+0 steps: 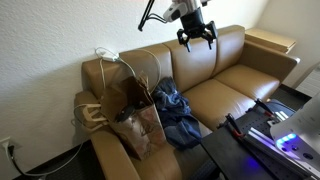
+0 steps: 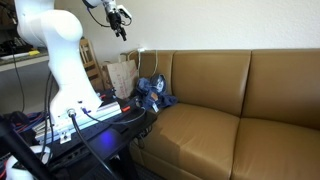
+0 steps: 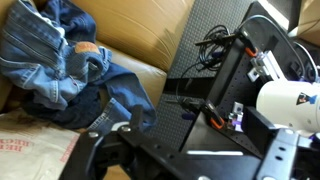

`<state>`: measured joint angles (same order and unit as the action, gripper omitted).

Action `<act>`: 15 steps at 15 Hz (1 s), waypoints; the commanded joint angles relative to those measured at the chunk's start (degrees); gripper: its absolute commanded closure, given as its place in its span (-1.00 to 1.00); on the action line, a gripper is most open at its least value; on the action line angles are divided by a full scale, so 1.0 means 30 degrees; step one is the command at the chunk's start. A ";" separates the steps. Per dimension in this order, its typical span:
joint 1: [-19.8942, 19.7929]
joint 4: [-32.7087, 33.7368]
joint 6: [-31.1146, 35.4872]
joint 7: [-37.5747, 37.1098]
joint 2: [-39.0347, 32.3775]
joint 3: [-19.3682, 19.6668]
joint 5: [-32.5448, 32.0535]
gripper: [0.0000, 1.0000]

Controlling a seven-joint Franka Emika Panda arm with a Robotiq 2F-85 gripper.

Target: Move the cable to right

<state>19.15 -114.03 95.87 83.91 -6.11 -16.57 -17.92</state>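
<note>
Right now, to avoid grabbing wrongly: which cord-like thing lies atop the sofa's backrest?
The thin white cable, looped over the backrest corner. The dark cord runs from the wall outlet; the beige rope handles are the bag's.

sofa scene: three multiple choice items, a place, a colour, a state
1. Where does the crumpled blue denim garment lie? A on the floor; B on the brown leather sofa beside the brown paper bag; C inside the bag.
2. What colour is the thin looped cable? A white; B red; C green.
3. How is the black gripper? A shut on the cable; B resting on a cushion; C in the air, jaws open.
Key: B, it lies on the seat by the bag; A, it reads white; C, it hangs above the backrest.
</note>
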 commanded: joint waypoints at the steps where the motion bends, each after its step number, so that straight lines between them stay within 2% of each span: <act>1: -0.0040 0.0526 -0.0083 -0.0428 -0.0418 -0.0376 -0.0563 -1.00; 5: -0.0013 0.1149 -0.0102 -0.0635 -0.0989 -0.0369 -0.0951 -1.00; 6: -0.0351 0.0635 0.0643 0.0518 -0.0950 -0.0317 -0.0235 -1.00; 7: -0.0570 0.0315 0.1903 0.1363 -0.1038 -0.0289 0.0169 -1.00; 11: -0.1241 0.0802 0.8224 0.0546 -0.2914 0.0276 0.0019 -1.00; 15: -0.0970 0.3045 1.2648 0.0348 -0.5445 -0.0147 0.0340 -1.00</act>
<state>15.59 -110.85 127.67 85.02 -16.48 -15.48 -18.52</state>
